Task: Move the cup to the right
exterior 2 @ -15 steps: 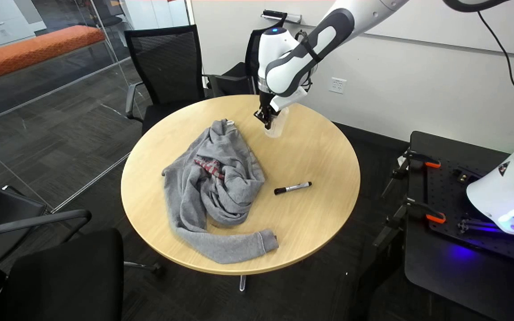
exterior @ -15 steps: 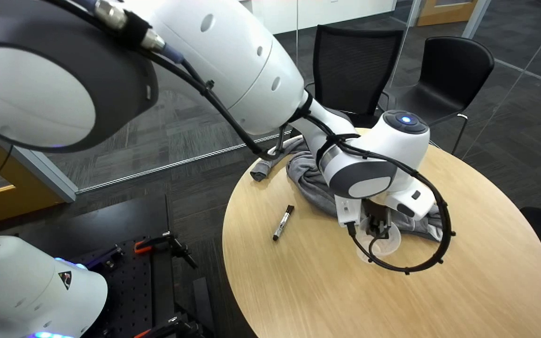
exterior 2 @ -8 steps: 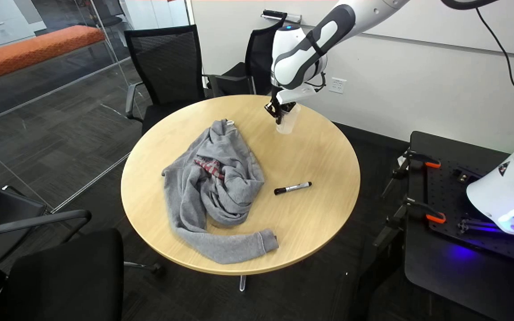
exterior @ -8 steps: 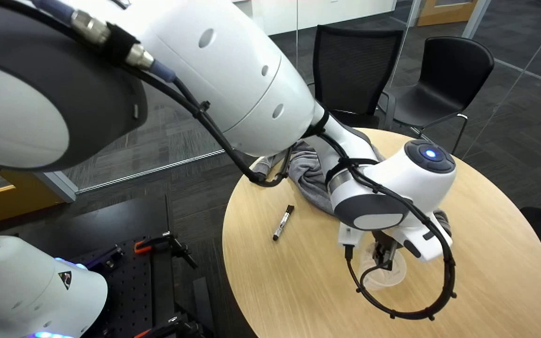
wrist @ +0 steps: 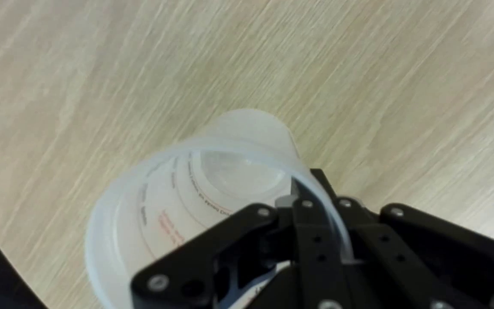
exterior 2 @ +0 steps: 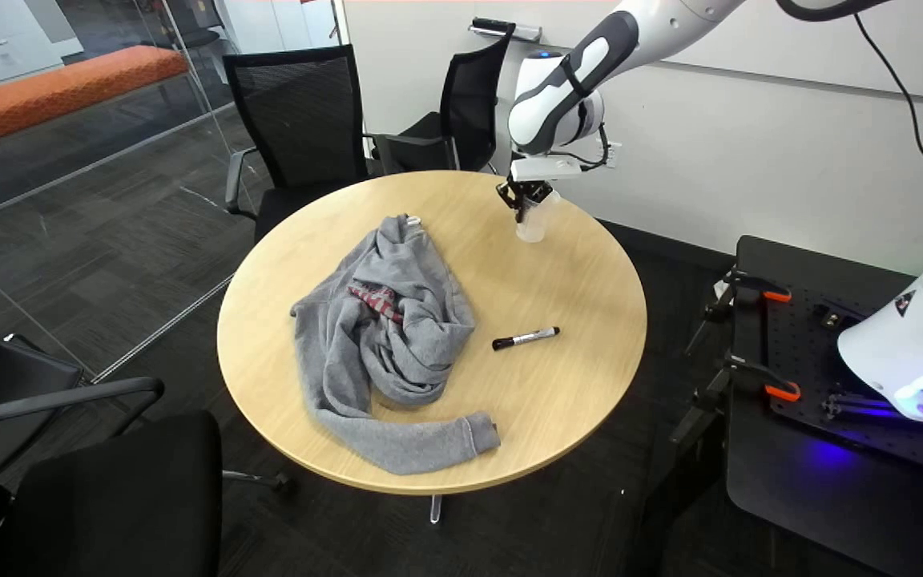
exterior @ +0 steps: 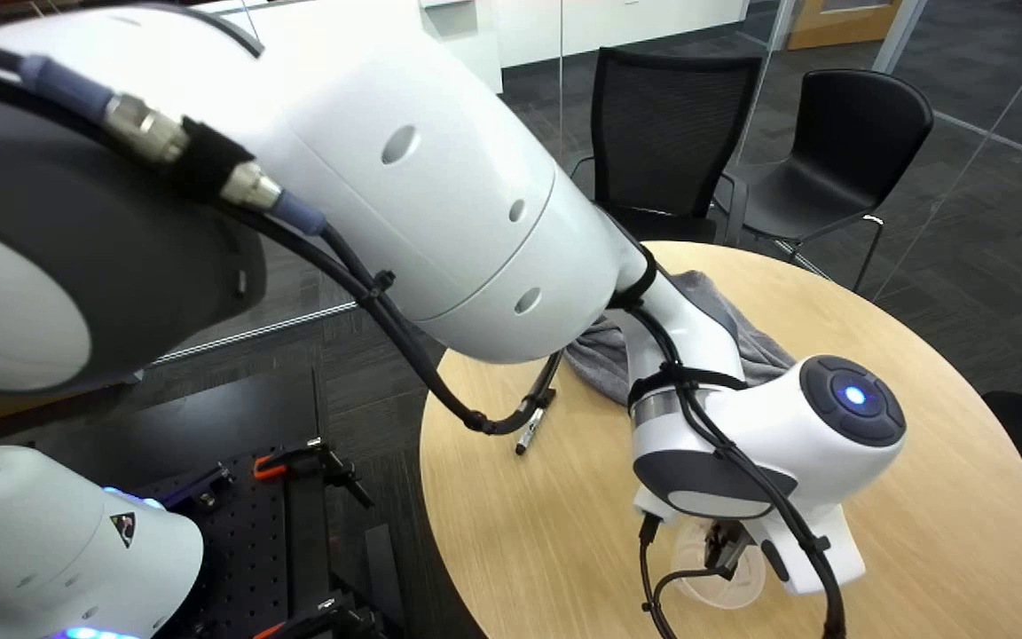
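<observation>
Wrist view has my gripper (wrist: 308,184) clenched on the wall of the cup (wrist: 212,189) at its tip, so I judge the grasp done, placing rightward and release to come, while in an exterior view the rim of the table (exterior 2: 582,280) lies near the gripper, with open room toward the sweater (exterior 2: 421,344).

In an exterior view, a crumpled grey cloth (exterior 2: 401,340) lies mostly left of centre on a round wood-grain table (exterior 2: 562,276); a marker pen (exterior 2: 525,338) lies near it, just right of the frame's middle. An orange bench (exterior 2: 69,94) stands at upper left, and a black mesh chair (exterior 2: 299,120) to its right.
</observation>
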